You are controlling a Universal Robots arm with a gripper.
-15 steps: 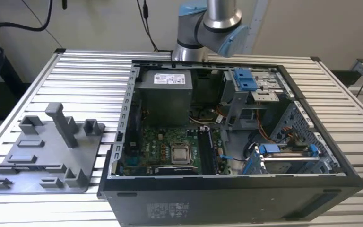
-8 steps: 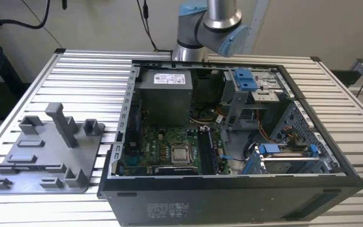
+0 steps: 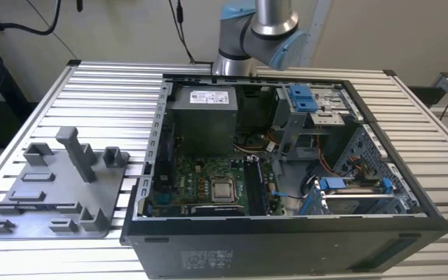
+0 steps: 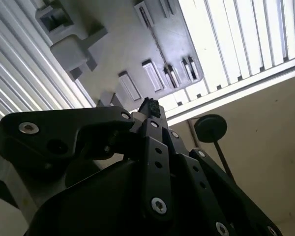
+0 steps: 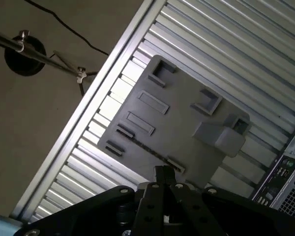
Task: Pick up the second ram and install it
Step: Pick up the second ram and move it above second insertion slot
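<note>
Slatted aluminium tabletop (image 5: 226, 44) carries the whole setup. Straight beyond the gripper's fingertips, the second ram (image 5: 150, 150) stands edge-on in the long slot of the grey tray (image 5: 187, 118). It shows as a thin dark strip, and its chips and label cannot be made out from this angle. Nothing grips it.

The gripper (image 5: 162, 172) hangs over the tray, well apart from it. Its two black fingers (image 4: 155, 147) are drawn together at the tips with nothing between them, as both wrist views show.

Past the ram from the gripper, a raised block (image 5: 221, 135) and several low pegs rise from the tray. Farther from the gripper than the tray, off to one side, lies the open computer case (image 3: 286, 245) with its motherboard (image 3: 208, 181) and narrow black slots (image 3: 256, 184) exposed. The robot arm (image 3: 259, 26) rises behind the case. To the gripper's other side, beyond the table's edge, a stand with a round black foot (image 5: 22, 56) rests on the floor.
</note>
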